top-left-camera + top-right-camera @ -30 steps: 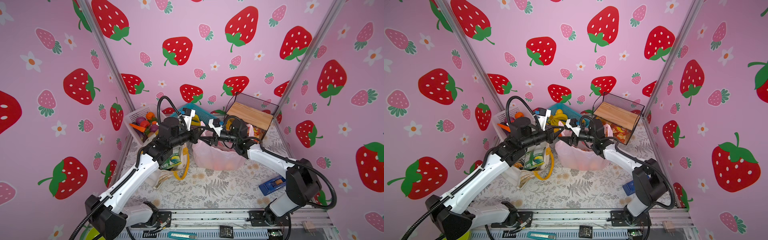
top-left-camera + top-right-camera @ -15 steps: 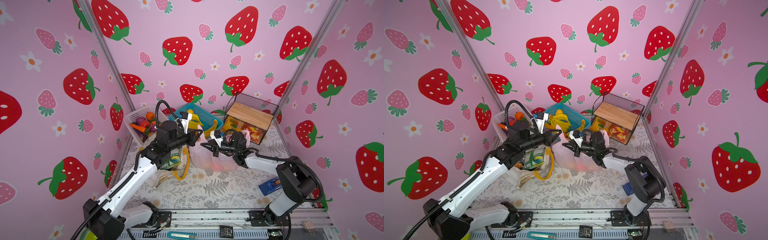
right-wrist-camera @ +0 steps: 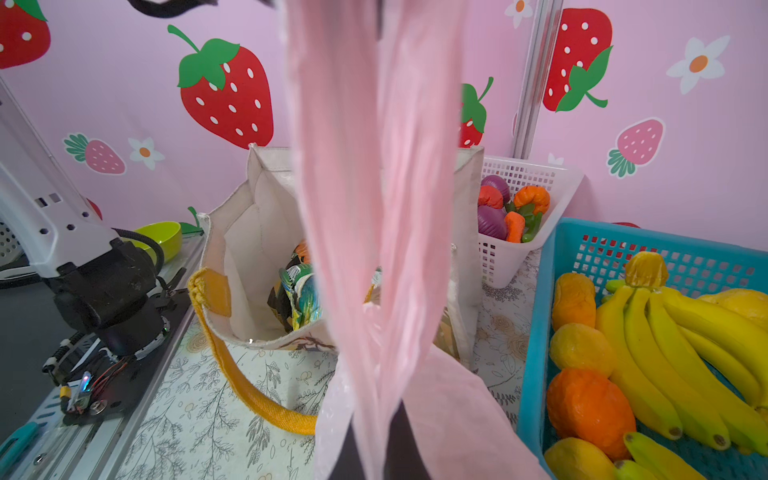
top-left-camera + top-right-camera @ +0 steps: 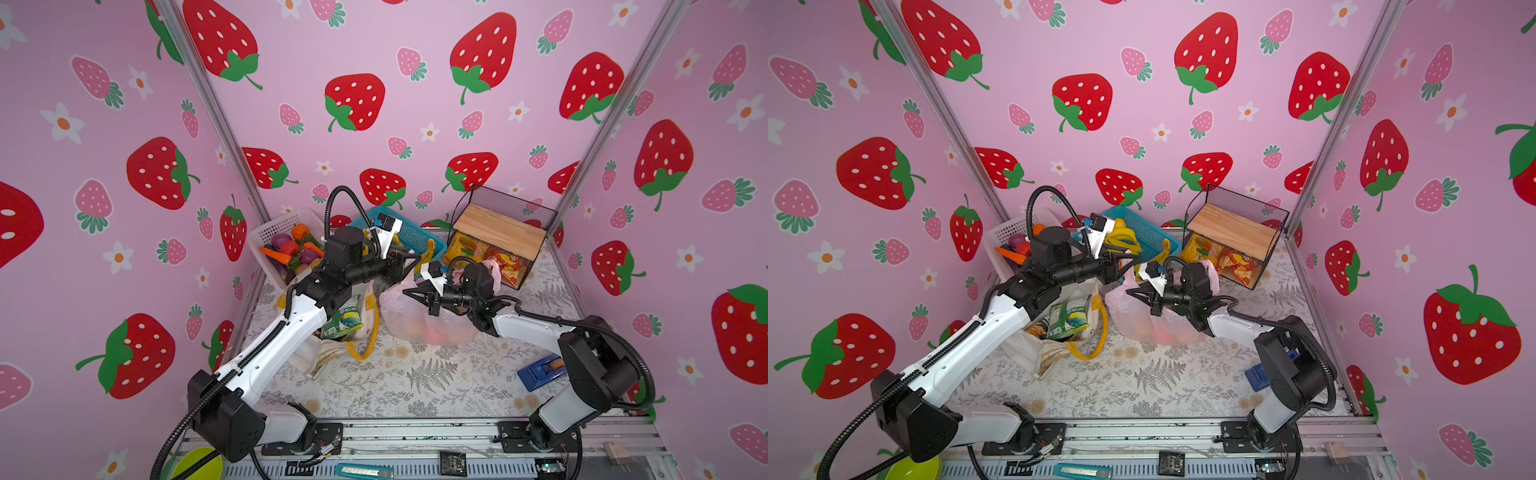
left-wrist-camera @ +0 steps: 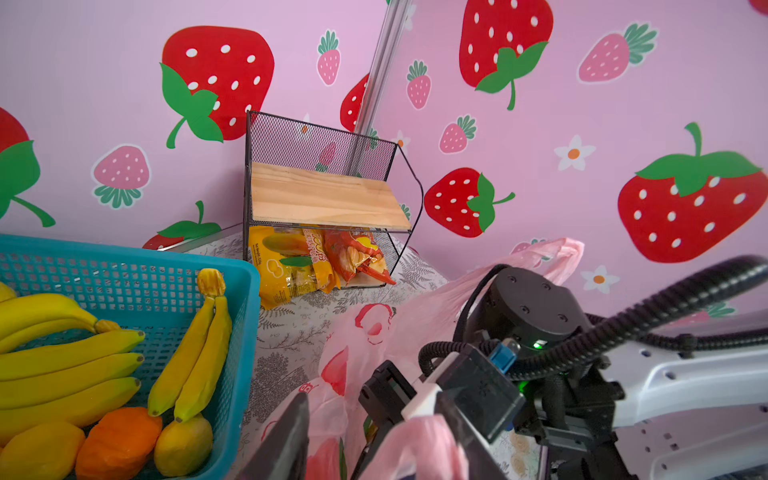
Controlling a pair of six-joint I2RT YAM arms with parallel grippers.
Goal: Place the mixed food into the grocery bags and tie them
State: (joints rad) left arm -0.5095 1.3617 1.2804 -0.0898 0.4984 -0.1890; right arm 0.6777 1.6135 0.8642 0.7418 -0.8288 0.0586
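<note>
The thin pink plastic bag stands mid-table with orange fruit showing through it. My right gripper is shut on one of its handles, a pink strip running up out of the jaws. Just above, my left gripper has its jaws apart, with pink plastic draped against one finger. Left of the pink bag, the white canvas tote with yellow handles holds a green snack packet. More toy fruit lies in the blue basket.
At the back stand a blue basket of bananas and fruit, and a white basket of vegetables. A wire shelf with a wooden top has snack packets under it. A blue object lies front right.
My right gripper has shut on the pink bag's handle and come lower. My left gripper's jaws have parted. The bag's top has sunk with my right gripper.
</note>
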